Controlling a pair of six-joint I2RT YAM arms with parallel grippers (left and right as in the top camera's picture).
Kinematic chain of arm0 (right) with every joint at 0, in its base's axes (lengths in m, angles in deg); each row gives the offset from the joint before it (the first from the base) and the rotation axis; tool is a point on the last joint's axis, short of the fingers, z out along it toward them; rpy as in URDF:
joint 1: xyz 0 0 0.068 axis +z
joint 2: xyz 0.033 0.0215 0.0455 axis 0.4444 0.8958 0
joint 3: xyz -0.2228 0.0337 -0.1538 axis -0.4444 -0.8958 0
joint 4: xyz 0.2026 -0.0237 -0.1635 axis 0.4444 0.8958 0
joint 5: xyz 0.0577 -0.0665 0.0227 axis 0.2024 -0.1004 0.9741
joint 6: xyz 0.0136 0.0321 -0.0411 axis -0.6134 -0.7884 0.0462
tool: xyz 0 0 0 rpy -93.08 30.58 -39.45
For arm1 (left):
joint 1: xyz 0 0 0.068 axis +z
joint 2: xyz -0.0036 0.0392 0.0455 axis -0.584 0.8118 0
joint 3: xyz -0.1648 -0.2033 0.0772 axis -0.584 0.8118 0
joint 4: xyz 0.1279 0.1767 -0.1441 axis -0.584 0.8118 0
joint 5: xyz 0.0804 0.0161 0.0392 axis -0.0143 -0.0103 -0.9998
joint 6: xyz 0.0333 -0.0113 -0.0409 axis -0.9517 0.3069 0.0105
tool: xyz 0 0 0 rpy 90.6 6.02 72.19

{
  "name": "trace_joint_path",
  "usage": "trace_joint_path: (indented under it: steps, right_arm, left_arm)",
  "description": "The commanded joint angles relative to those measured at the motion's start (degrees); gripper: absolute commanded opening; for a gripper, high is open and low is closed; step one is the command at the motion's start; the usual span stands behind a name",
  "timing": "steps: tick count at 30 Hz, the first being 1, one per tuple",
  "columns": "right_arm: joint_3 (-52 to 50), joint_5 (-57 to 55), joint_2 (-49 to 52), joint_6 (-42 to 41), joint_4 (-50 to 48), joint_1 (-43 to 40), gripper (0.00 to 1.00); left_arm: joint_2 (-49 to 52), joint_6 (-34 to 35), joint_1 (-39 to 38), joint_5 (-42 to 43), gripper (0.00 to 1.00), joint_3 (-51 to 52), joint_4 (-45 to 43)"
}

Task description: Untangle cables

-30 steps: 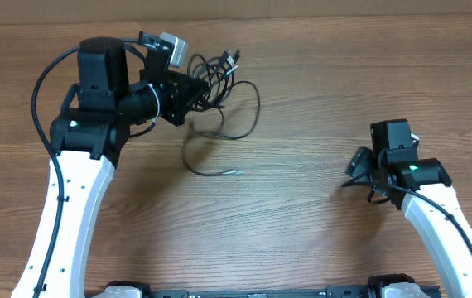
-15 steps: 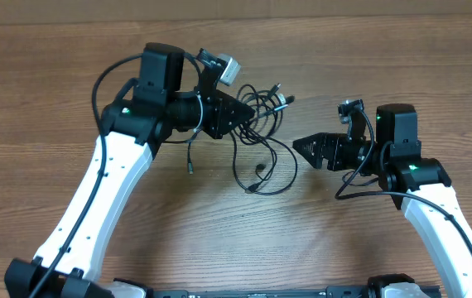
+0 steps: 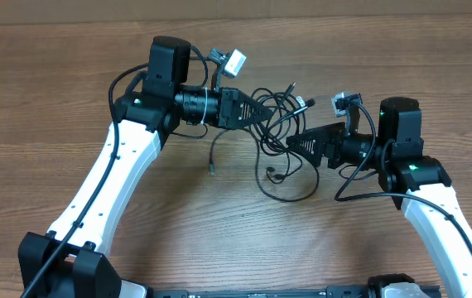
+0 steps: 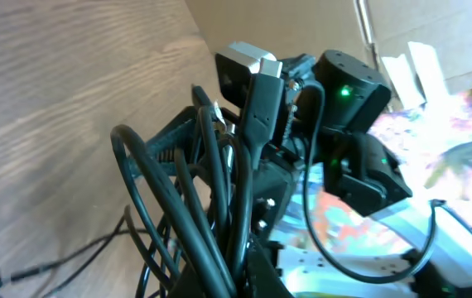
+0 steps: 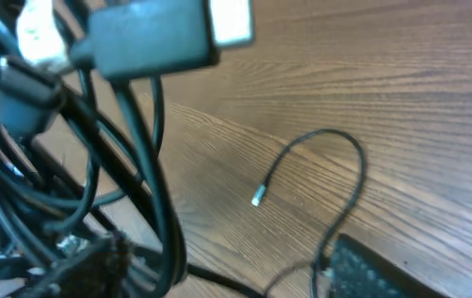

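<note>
The cables are a bunch of thin black cords held up above the wooden table, with loops hanging down to the table. My left gripper is shut on the bunch; in the left wrist view the cords rise out of its jaws, one with a large silver-tipped plug. My right gripper is open, pointing left at the bunch's right side. In the right wrist view the cords pass by its left finger, and its jaws stand wide apart.
A loose plug end hangs left of the loops, another lies inside them. In the right wrist view a silver-tipped cord end hangs above the wood. The right arm fills the left wrist view's background.
My left arm has carried the cable bunch to the right, toward the middle. My right arm has reached left until its open gripper meets the bunch.
</note>
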Motion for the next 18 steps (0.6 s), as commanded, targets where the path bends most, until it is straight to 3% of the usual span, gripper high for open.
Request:
trace_joint_path:
  steps: [1, 3, 4, 6, 9, 18]
  right_arm:
    - [0.79, 0.92, 0.04, 0.04, -0.52, -0.11, 0.63]
    - [0.79, 0.92, 0.04, 0.02, -0.66, -0.09, 0.42]
    - [0.79, 0.92, 0.04, -0.22, -0.66, -0.09, 0.37]
    - [0.79, 0.94, 0.07, -1.66, -0.72, -0.09, 0.36]
    - [0.79, 1.11, 0.04, -2.95, -0.92, 0.04, 0.45]
    - [0.79, 1.14, 0.07, -2.97, -0.85, 1.70, 0.45]
  left_arm:
    - [0.02, 4.68, -0.09, 3.72, 0.04, -1.33, -0.50]
    - [0.02, 6.45, -0.09, 3.72, 0.04, -1.33, -1.09]
    - [0.02, 6.84, -0.09, 3.69, 0.04, -1.33, -1.27]
    - [0.02, 6.88, -0.15, 3.45, 0.04, -1.33, -1.44]
    - [0.04, 6.88, -0.61, 3.10, 0.04, -1.33, -1.84]
    - [0.04, 7.58, -3.21, 0.31, 0.04, -1.33, -3.19]
